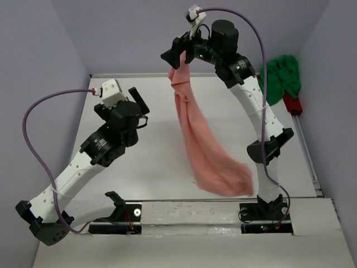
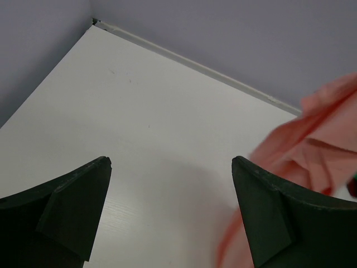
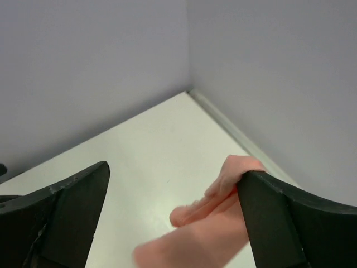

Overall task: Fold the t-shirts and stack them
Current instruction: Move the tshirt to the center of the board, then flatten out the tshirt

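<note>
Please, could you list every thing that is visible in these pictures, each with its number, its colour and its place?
pink t-shirt: one, salmon pink, hanging from the raised right claw, its lower end near the table's near edge.
green t-shirt: one, bright green, bunched at the table's far right corner.
red object: one, red, at the right edge beside the green t-shirt; too small to identify.
table: one, white, under both arms.
cables: two, purple, one looping from each wrist.
left claw: one, black, open and empty, above the table's left part.
right claw: one, black, jaws wide apart, the pink cloth lying against one finger.
</note>
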`<action>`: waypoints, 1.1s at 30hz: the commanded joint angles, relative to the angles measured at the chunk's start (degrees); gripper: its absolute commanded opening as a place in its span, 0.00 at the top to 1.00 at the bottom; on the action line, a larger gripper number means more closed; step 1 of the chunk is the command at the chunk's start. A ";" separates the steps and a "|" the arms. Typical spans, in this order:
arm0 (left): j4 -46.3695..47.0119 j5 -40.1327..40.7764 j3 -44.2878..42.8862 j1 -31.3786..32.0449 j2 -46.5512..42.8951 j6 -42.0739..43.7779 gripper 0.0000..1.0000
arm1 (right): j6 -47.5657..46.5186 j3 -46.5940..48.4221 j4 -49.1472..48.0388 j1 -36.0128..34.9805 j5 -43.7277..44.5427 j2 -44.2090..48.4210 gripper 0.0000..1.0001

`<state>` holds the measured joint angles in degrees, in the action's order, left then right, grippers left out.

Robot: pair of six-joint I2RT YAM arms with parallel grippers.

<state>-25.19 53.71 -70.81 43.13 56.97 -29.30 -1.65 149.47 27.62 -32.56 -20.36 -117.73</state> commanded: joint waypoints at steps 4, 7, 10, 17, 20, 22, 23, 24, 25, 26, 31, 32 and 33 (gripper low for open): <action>-1.53 6.67 -4.69 3.71 3.14 -2.61 0.01 | -0.34 1.45 1.56 0.39 2.58 13.39 0.00; -0.65 6.67 -5.57 4.50 5.34 -2.52 0.01 | -1.86 -1.90 2.61 1.09 4.70 17.70 0.00; 0.76 6.41 -6.53 5.56 7.10 -0.94 0.01 | -4.24 -5.67 3.58 2.59 8.49 19.03 0.00; -2.05 1.05 -6.89 5.73 12.28 -0.93 0.01 | -6.01 -24.82 3.50 3.11 22.74 18.24 0.09; -9.59 0.17 -8.64 5.64 17.62 -5.04 0.01 | -0.65 -36.15 0.00 3.11 17.91 21.92 0.01; -16.77 -0.45 -10.75 5.64 22.45 -8.83 0.01 | 1.20 -41.33 -0.98 3.11 18.68 23.95 0.01; -18.91 -1.41 -11.98 5.64 24.05 -12.67 0.01 | 1.21 -42.41 -0.99 3.11 19.04 24.56 0.01; -21.11 -1.42 -11.99 5.64 25.54 -14.80 0.01 | 1.30 -43.29 -0.99 3.11 19.82 24.57 0.01; -25.04 -2.90 -12.94 5.64 28.17 -16.65 0.01 | 1.39 -43.99 -0.90 3.11 22.79 24.92 0.02; -26.30 -3.78 -13.04 5.64 29.15 -18.23 0.08 | 1.30 -44.00 0.32 3.11 23.60 24.92 0.03; -28.69 -14.39 -9.45 5.82 32.24 -26.23 0.30 | 3.21 -41.72 4.19 4.16 28.34 23.69 0.05; -28.51 -16.34 -8.48 5.99 32.15 -27.20 0.31 | 3.41 -41.71 4.46 4.17 28.79 23.60 0.05; -28.60 -17.75 -7.43 6.34 32.06 -28.35 0.31 | 3.67 -41.19 4.99 5.21 28.97 23.34 0.05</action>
<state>-48.71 43.46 -80.97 48.71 91.18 -48.27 -0.47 104.18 33.41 -29.15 4.23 -97.65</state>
